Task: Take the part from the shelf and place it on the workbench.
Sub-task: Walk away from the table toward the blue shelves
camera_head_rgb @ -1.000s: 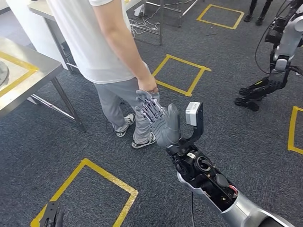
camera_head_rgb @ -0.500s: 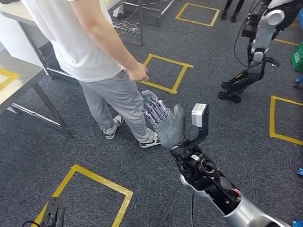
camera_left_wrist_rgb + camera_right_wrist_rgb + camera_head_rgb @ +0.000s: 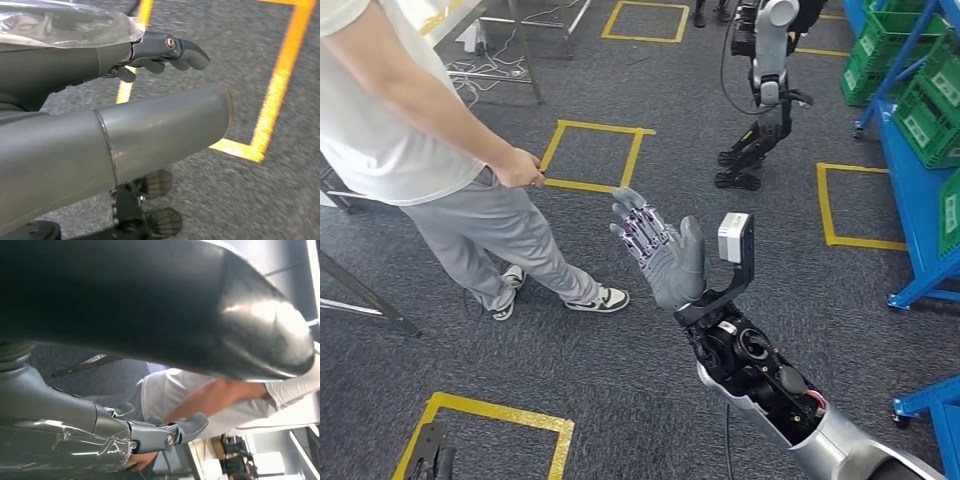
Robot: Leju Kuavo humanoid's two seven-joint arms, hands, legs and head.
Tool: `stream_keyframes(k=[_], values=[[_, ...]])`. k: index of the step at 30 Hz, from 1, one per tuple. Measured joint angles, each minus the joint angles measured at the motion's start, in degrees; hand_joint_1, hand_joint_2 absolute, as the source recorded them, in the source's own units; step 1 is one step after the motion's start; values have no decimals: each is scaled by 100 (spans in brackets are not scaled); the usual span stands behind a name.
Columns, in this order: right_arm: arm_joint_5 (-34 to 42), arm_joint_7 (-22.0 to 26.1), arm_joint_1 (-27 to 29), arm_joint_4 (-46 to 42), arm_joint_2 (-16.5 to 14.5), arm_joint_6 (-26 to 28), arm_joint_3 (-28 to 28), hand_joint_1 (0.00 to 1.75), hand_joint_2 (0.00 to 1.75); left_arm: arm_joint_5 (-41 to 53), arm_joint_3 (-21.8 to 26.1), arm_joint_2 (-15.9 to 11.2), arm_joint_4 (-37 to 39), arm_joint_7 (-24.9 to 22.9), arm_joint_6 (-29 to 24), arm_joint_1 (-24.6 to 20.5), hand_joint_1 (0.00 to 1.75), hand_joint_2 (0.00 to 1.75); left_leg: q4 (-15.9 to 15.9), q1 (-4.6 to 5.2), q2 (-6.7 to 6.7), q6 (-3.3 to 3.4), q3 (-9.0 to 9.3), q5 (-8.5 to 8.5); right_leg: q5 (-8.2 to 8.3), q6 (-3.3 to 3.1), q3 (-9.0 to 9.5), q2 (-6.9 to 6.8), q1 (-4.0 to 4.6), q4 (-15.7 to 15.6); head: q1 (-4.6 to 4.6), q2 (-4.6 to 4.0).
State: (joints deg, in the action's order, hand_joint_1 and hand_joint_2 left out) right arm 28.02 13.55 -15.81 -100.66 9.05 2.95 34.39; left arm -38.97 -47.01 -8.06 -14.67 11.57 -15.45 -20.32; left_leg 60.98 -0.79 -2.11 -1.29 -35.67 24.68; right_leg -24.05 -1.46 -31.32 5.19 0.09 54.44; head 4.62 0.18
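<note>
1. Head view: right robot hand [image 3: 661, 250] raised above the grey carpet floor [image 3: 637, 380], palm toward the head camera, fingers spread, nothing in it. A small white box-shaped camera [image 3: 733, 238] sits on a black bracket at the wrist; the forearm behind has exposed mechanics.
2. Left robot hand [image 3: 430, 458] barely enters at the bottom edge of the head view, a dark shape cut off by the frame. In the left wrist view its thick thumb and darker fingers [image 3: 177, 49] extend out with nothing between them, so it reads as open.
3. Person [image 3: 410, 130] in white shirt and grey trousers stands left of the right robot hand, cut off at the top and left edges. Their hand [image 3: 518, 168] is well apart from the robot hand; whether it holds anything I cannot tell.
4. Blue shelf [image 3: 916, 190] with green crates [image 3: 924, 110] stands at the right edge, partly cropped. The part itself I cannot make out on it; crate contents too small to read.
5. Yellow tape squares [image 3: 592, 155] mark the floor. A second robot [image 3: 765, 70] stands at the far end, its upper body cut off.
6. Right wrist view: thumb fills the upper half, blurred; the person's arm and shirt show beyond the fingers [image 3: 166, 432].
</note>
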Motion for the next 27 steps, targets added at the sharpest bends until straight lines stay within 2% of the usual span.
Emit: stream_keyframes(k=[1, 2, 3, 5, 6, 7, 9, 10, 11, 12, 13, 14, 15, 16, 17, 18, 20, 21, 22, 23, 24, 25, 26, 27], values=[[1, 1, -3, 0, 0, 0, 2, 0, 0, -1, 0, -6, 0, 0, 0, -9, 0, 0, -346, -14, -123, 13, 144, -117, -4, 18, -14, 70, 2, 12, 3, 0], [1, 0, -6, 1, 0, 1, 5, 0, 0, -1, 0, -10, 0, 1, 0, -12, 0, 0, -554, -19, -217, 22, 230, -161, -5, 45, -36, 138, -4, 21, 4, 0], [2, 0, -5, 1, 0, 1, 9, 0, 0, -1, 0, -13, 0, 1, 0, -11, 0, 0, -630, -21, -242, 29, 261, -144, -1, 82, -61, 207, -15, 24, 3, 0], [5, 0, 4, 1, 1, 1, 14, 0, 0, -1, 0, 0, -1, 1, 0, -22, 0, 0, -664, -26, -117, 56, 281, -139, 10, 148, -103, 324, -43, 17, -2, 1], [7, 2, 9, 0, 1, 1, 14, 0, 0, -1, 0, 5, -1, 1, 0, -36, 0, 0, -682, -37, -48, 79, 297, -145, -17, 178, -135, 275, -34, 52, 0, 1], [9, 2, 8, 1, 2, 0, 14, 0, 0, 1, 0, 12, -1, 1, 0, -51, 0, 0, -703, -48, 18, 103, 315, -150, -95, 202, -198, 146, -21, 174, 23, 1], [11, 4, 14, -1, 2, 0, 14, 0, 0, 4, 0, 15, 0, 1, 1, -55, 0, 0, -724, -43, 152, 143, 347, -140, -419, 256, -485, -239, -15, 790, 76, 1], [13, 3, 29, -1, 2, 0, 15, 0, 0, 5, 0, 15, 0, 2, 2, -43, 0, 0, -723, -37, 229, 158, 353, -129, -607, 281, -694, -366, -32, 1228, 96, 1], [15, 3, 56, -1, 2, -2, 16, 0, 0, 5, 0, 13, 0, 2, 2, -27, 0, 0, -722, -34, 310, 163, 358, -119, -736, 306, -882, -435, -56, 1606, 99, 1], [17, 2, 85, -1, 2, -5, 17, 0, 0, 4, 0, 13, 0, 2, 2, -15, 0, 0, -720, -34, 390, 161, 363, -109, -756, 325, -980, -468, -79, 1791, 101, 1], [19, 0, 105, -1, 2, -12, 17, 0, 0, 4, 0, 13, 0, 2, 2, -9, 0, 0, -718, -37, 468, 151, 373, -96, -663, 339, -959, -496, -100, 1741, 105, 0], [19, -2, 117, -1, 4, -21, 16, 0, 0, 4, 0, 14, 0, 2, 2, -9, 0, 0, -717, -42, 539, 133, 392, -81, -471, 345, -804, -542, -114, 1433, 113, 0], [19, -3, 119, -2, 6, -28, 13, 0, 0, 4, 0, 15, 0, 2, 2, -9, 0, 0, -716, -42, 602, 107, 418, -62, -258, 341, -576, -648, -117, 987, 130, 0], [19, -4, 116, -2, 8, -35, 10, 0, 0, 4, 0, 14, 0, 2, 2, -10, 0, 0, -709, -31, 658, 75, 442, -40, -116, 331, -357, -776, -91, 560, 151, 0], [19, -7, 117, -5, 10, -42, 8, 0, 0, 4, 0, 9, 0, 2, 2, -10, 0, 0, -705, -12, 712, 43, 460, -23, -36, 300, -196, -876, -73, 259, 161, 1], [19, -9, 123, -9, 11, -46, 8, 0, 0, 4, 0, 4, 0, 2, 2, -13, 0, 0, -703, 10, 769, 14, 473, -11, -23, 264, -118, -931, -52, 109, 150, 1], [18, -13, 150, -15, 14, -52, 7, 0, 0, 4, 0, 3, -1, 2, 2, -24, 0, 0, -712, 27, 903, -43, 493, -1, -29, 169, -102, -828, -33, 73, 97, 2], [17, -13, 162, -18, 15, -52, 5, 0, 0, 4, 0, 6, -1, 2, 2, -30, 0, 0, -689, 13, 889, -75, 499, 33, -15, 129, -103, -756, -31, 60, 70, 2], [17, -14, 167, -23, 17, -52, 4, 0, 0, 4, 0, 8, -2, 2, 2, -36, 0, 0, -601, -2, 791, -103, 472, 109, 2, 89, -101, -692, -36, 44, 55, 2], [17, -14, 167, -29, 17, -52, 3, 0, 0, 4, 0, 9, -2, 2, 2, -39, 0, 0, -372, -15, 632, -124, 377, 256, 20, 57, -96, -628, -47, 27, 39, 2], [17, -14, 168, -33, 17, -52, 5, 0, 0, 4, 0, 8, -2, 2, 2, -38, 0, 0, -7, -23, 441, -135, 211, 453, 29, 31, -99, -566, -53, 22, 18, 2], [17, -15, 172, -36, 17, -52, 6, 0, 0, 3, 0, 5, -2, 2, 2, -28, 0, 0, 447, -20, 315, -137, -13, 659, 34, 11, -104, -497, -48, 21, 4, 2], [17, -16, 180, -36, 17, -52, 7, 0, 0, 2, 0, 2, -1, 2, 2, -11, 0, 0, 875, -16, 254, -136, -235, 817, 37, -3, -108, -416, -38, 22, -3, 2], [17, -16, 188, -35, 17, -52, 8, 0, 0, 1, 0, -1, -1, 2, 2, 7, 0, 0, 1145, -10, 234, -129, -390, 875, 39, -13, -108, -336, -27, 23, -5, 2]])
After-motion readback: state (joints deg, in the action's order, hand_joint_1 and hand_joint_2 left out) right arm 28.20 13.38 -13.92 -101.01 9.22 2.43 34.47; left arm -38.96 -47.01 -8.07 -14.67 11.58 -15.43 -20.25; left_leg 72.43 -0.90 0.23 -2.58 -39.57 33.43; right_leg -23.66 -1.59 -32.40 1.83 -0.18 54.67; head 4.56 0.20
